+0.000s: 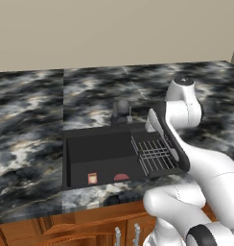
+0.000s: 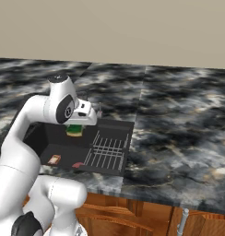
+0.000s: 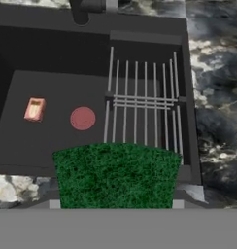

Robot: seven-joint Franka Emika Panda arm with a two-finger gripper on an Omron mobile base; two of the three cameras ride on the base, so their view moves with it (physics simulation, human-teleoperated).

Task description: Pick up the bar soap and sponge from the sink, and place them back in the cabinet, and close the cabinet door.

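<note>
Gripper (image 2: pixel 75 127) clamped on the sponge (image 3: pixel 116 175), green face up, held above the sink (image 3: pixel 52 58). Beyond, on the basin floor at 10 o'clock: pink round piece (image 3: pixel 82 118), orange rectangle (image 3: pixel 34 109). Wire rack (image 3: pixel 142 102) at 1 o'clock.

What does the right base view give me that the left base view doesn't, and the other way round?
Right base view alone: the sponge, green over yellow, hanging under the gripper, which is shut on it and held above the sink.

Left base view alone: the dark faucet behind the basin, and the cabinet fronts below with paired silver handles; the arm's links cover the hand here.

Both: the black sink, its grey wire rack, the small orange rectangle and the pink rounded piece on the basin floor, and the marbled counter.
</note>
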